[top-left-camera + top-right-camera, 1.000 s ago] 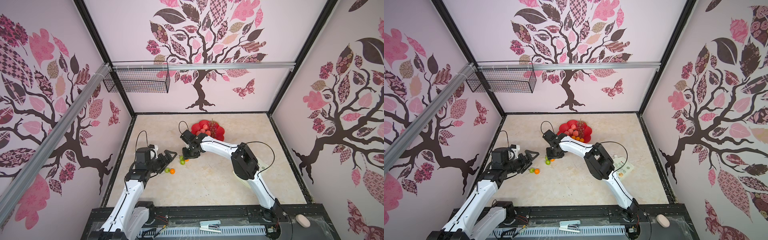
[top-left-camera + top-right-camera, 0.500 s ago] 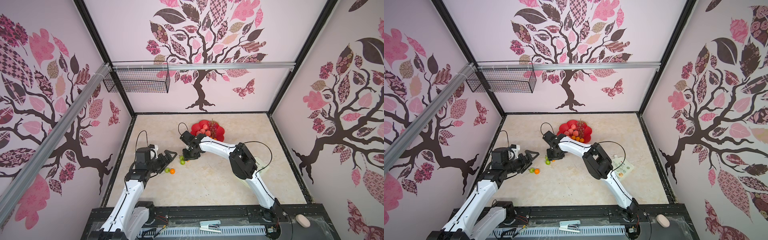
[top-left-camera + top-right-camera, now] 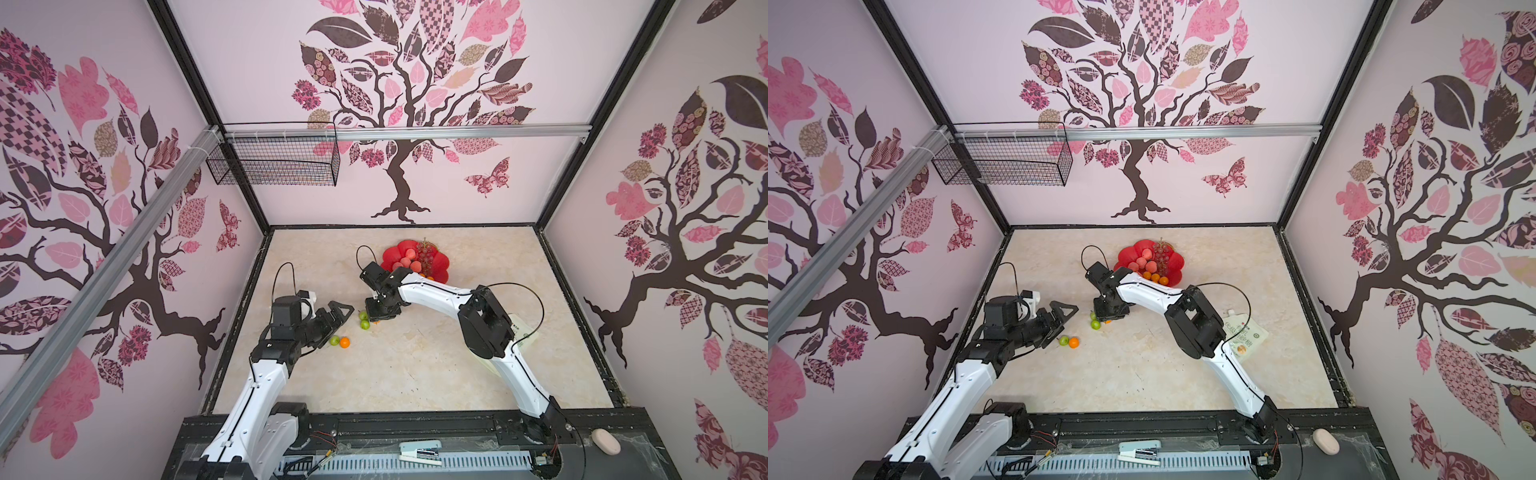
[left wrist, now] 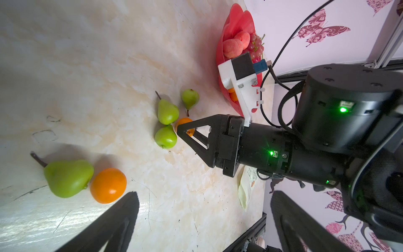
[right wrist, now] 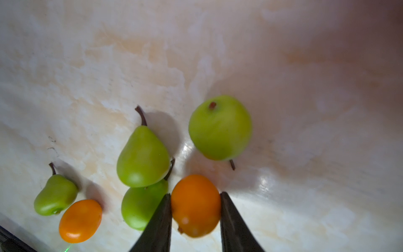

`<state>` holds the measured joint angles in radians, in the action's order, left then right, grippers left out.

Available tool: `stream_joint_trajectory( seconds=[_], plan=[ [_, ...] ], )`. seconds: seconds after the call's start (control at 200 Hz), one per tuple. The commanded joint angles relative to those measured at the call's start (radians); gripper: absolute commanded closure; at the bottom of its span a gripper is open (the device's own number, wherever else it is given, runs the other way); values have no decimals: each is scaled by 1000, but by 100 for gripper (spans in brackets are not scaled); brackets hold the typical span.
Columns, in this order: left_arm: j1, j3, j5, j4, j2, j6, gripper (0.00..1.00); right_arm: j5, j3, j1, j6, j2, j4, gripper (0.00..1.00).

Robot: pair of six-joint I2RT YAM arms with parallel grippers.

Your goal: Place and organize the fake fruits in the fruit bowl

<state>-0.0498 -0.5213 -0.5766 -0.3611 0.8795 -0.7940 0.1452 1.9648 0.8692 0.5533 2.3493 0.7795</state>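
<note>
Black fingers of the left gripper stand wide apart and empty above the cream marbled table. They are well above a green plastic pear that touches a small round orange. Further in, the right gripper points down with its fingers pressed against both sides of a second plastic orange, which rests on the table. Three more green pears crowd that orange, one just beside a finger. Off to the right, a flat cream printed pouch lies partly under the right arm. Farthest back, the glossy red flower-shaped fruit bowl holds pink peaches, a dark-red grape bunch and several oranges.
</note>
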Motion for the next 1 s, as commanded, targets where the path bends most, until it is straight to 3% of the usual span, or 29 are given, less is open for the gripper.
stream_joint_trajectory(
  seconds=[0.0,0.335,0.6,0.995],
  plan=[
    [5,17,21,0,2,15,2,-6,41,5,-8,28,33,66],
    [-18,10,76,32,-41,17,2,-27,33,2,-21,-74,46,66],
    [-150,4,218,91,-83,43,2,-9,-21,-19,-20,-175,44,67],
    [-189,-66,210,178,76,62,3,-7,-178,-146,-33,-339,12,67]
  ],
)
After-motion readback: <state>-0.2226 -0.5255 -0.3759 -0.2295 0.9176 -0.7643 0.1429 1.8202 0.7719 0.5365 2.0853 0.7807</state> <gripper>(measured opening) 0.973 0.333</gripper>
